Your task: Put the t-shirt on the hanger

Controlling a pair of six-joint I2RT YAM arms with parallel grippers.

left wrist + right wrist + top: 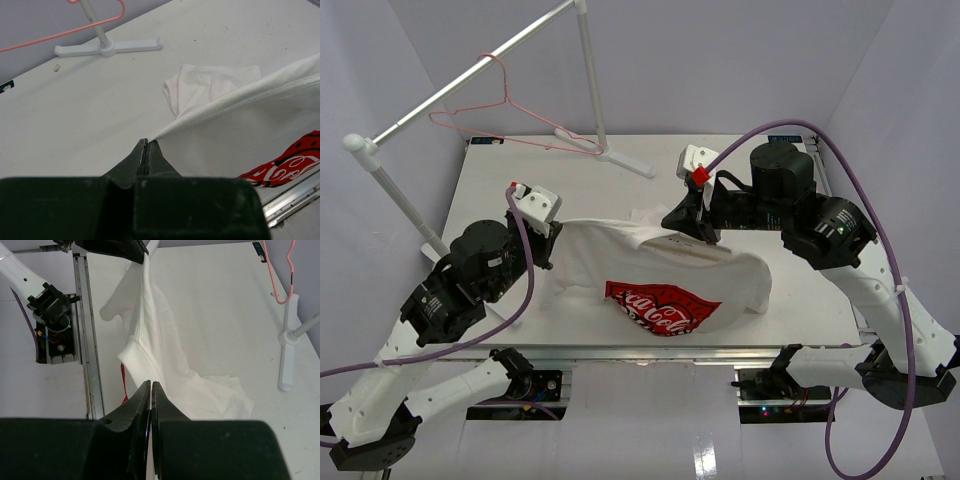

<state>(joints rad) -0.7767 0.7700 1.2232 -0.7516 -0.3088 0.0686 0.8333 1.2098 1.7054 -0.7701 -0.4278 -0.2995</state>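
From above, the t-shirt [650, 265] is stretched between both arms, on the near side of the rack [590, 70]. Left wrist view: the left gripper [147, 145] is pinched tight on the shirt's edge, with the rack beyond. Right wrist view: the right gripper [151, 387] is squeezed together on the cloth, with the rack off to the right.

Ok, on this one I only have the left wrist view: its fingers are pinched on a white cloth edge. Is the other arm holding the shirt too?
Observer: Yes. The right gripper is shut on the opposite edge of the t-shirt, so the cloth stretches between it and the left gripper.
Operator: And is a thick beige hanger anywhere on the table?
Observer: None shows in any view. The only hanger is a thin pink wire hanger, hooked over the rack's rail at the far left.
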